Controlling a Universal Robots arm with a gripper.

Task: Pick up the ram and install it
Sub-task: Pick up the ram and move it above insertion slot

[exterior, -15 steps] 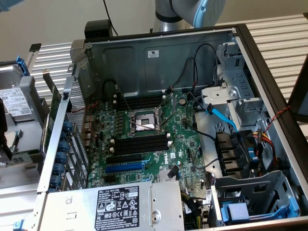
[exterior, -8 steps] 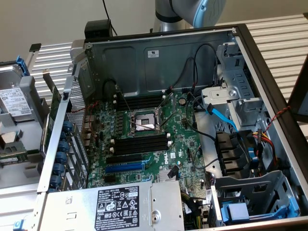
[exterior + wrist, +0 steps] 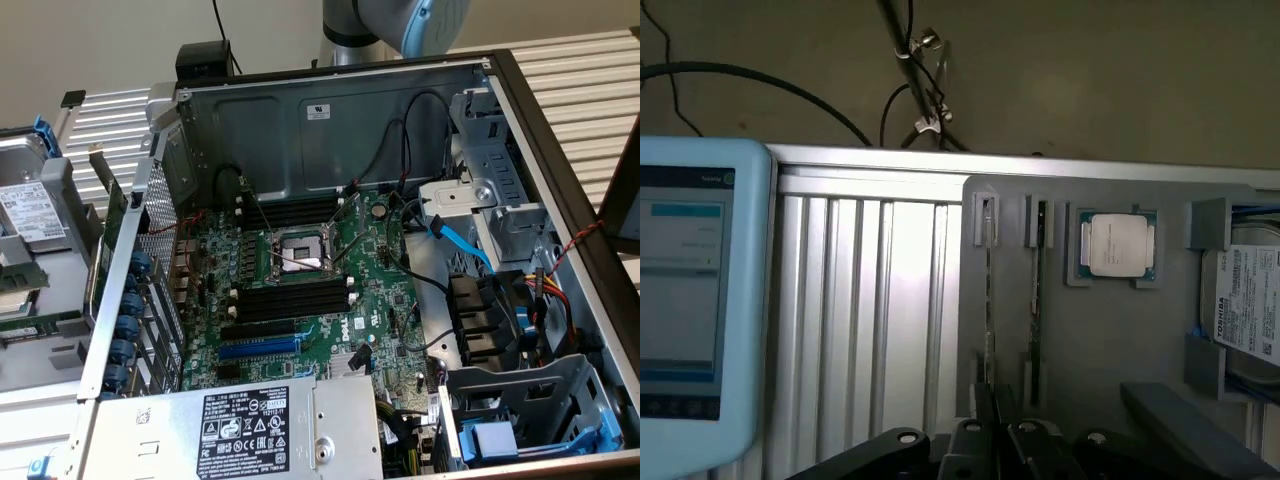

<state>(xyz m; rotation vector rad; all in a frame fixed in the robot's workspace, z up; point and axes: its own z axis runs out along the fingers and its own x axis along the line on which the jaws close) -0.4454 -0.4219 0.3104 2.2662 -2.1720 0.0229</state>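
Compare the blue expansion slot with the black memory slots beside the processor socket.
The blue expansion slot is bright blue and single; the black memory slots are black and form a bank side by side. The black memory slots lie next to the processor socket; the blue expansion slot lies nearer the power supply. Both look empty and run parallel.

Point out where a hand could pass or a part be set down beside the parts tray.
Free: the ribbed aluminium table between the blue-framed screen and the grey tray. Crowded: the tray itself, with ram sticks, processor and hard drive.
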